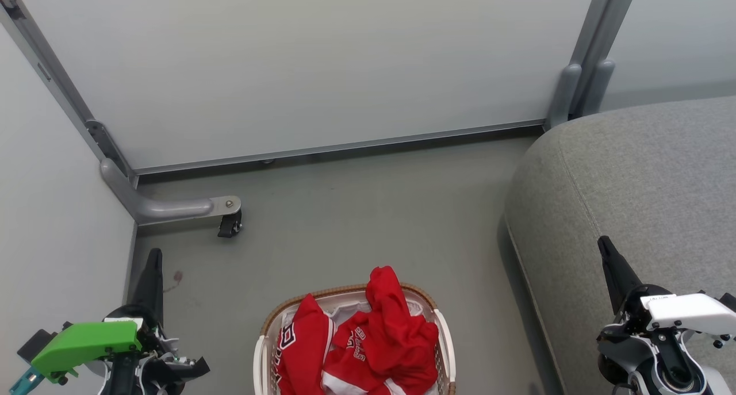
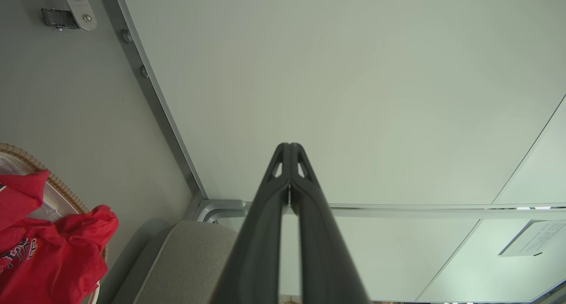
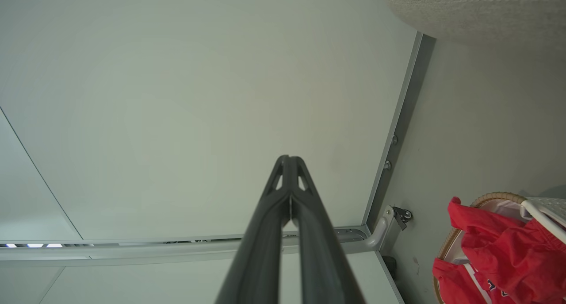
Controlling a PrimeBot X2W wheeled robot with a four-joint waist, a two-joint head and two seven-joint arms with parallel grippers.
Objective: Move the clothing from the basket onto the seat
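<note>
As both jaws are clenched empty, the red white-trimmed jerseys [image 1: 391,332] in the oval white basket [image 1: 260,360] are seen nearer the left gripper [image 1: 154,258].

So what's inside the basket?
Red clothing with white lettering fills the basket, piled above its rim. A bit of white cloth liner peeks out behind it. Whatever lies beneath the pile, and the basket's bottom, is covered.
</note>
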